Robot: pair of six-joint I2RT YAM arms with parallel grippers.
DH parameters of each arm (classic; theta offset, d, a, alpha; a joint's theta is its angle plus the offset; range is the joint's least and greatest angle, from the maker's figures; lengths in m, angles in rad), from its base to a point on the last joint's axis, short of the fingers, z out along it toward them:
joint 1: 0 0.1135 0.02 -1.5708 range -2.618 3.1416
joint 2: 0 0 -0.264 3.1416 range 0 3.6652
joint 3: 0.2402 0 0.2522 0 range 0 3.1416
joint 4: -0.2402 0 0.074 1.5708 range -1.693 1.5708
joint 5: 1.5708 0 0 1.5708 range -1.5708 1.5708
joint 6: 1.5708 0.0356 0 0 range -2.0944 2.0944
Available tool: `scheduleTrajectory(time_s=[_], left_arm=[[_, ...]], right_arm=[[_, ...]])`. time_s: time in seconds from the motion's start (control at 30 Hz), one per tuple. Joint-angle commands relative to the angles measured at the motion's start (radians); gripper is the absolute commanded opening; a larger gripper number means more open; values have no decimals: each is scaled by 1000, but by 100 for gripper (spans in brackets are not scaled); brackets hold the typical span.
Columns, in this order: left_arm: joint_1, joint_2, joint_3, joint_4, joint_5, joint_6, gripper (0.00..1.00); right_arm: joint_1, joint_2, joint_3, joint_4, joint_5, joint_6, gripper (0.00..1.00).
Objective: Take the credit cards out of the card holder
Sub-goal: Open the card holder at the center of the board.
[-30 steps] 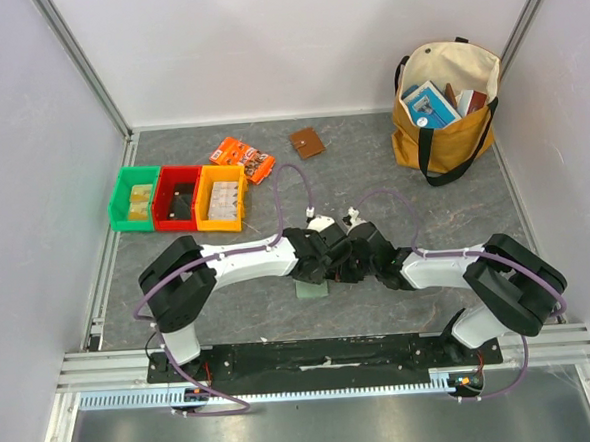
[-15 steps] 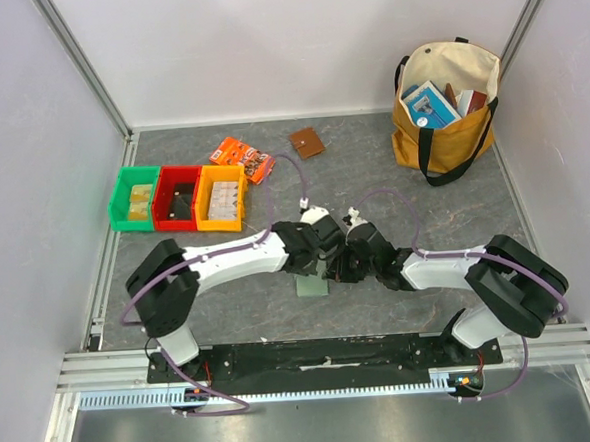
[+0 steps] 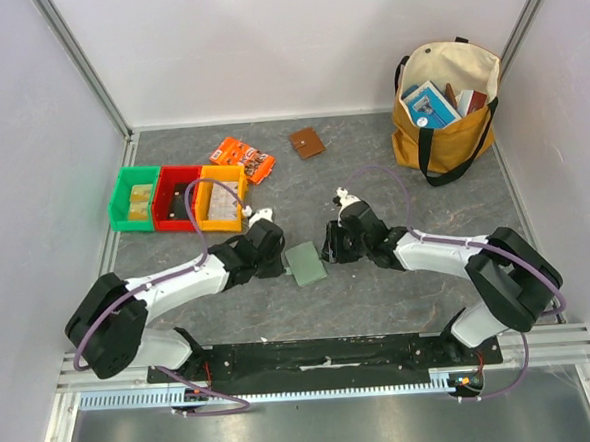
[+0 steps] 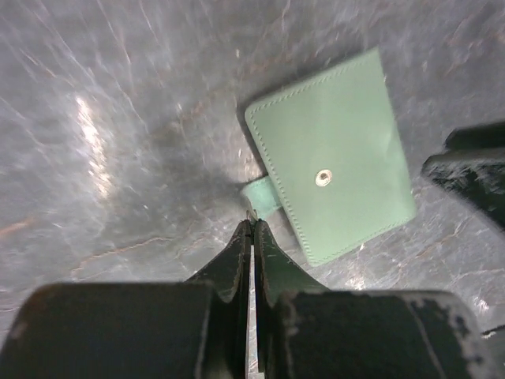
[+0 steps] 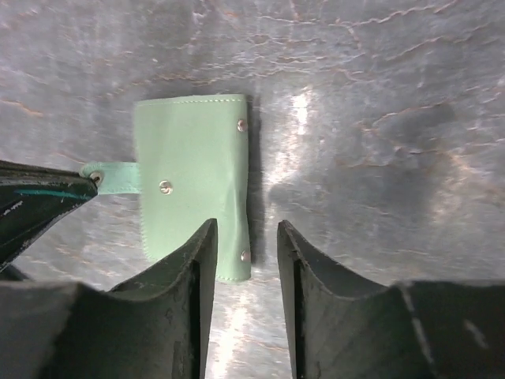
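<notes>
Card holder (image 3: 306,262): folded shut on the table (image 3: 400,295), between my 2 grippers (no credit cards showing).
Left gripper (image 4: 252,227): closed, tips at the side tab (image 4: 263,196).
Right gripper (image 5: 246,237): jaws apart, empty, over the edge opposite.
Doing it well: I pin that edge and lift the tab slowly.

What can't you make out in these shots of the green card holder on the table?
1. Credit cards: none show in any view; the card holder lies closed, its cover hiding the pockets.
2. Tab: left wrist view, the shut left jaws meet its end, so whether they pinch it is unclear.
3. Contents of the bins: top view, too small to identify.
</notes>
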Motion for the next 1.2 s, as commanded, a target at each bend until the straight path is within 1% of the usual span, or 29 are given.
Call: scheduleTrajectory(time_s=[0.0, 0.07, 0.1, 0.17, 0.2, 0.23, 0.3, 0.6, 0.8, 0.93, 1.0, 1.17], left_arm=[[1, -23, -134, 268, 126, -170, 2], [-1, -26, -176, 325, 135, -217, 2], [1, -32, -191, 354, 135, -237, 2], [1, -47, -223, 395, 134, -263, 2], [1, -57, -238, 408, 131, -274, 2], [-1, -67, -251, 418, 123, -282, 2], [-1, -90, -278, 431, 102, -294, 2], [1, -130, -337, 461, 86, -317, 2], [-1, -146, -344, 463, 86, -311, 2], [-1, -164, -348, 438, 69, -300, 2], [-1, -173, -349, 422, 54, -294, 2], [-1, -187, -351, 395, 34, -281, 2]], right_arm=[[5, 10, 92, -193, 76, -158, 53], [39, -6, 124, -239, 138, -190, 69], [65, -13, 138, -259, 170, -212, 80], [114, -22, 169, -290, 230, -230, 91], [139, -22, 179, -296, 256, -243, 93], [165, -19, 187, -301, 278, -250, 98], [200, 6, 212, -325, 345, -275, 98], [332, 157, 347, -404, 519, -286, 98], [361, 247, 409, -471, 612, -281, 98], [360, 223, 417, -509, 665, -293, 98], [355, 203, 422, -525, 660, -309, 95], [305, 157, 425, -555, 581, -309, 83]])
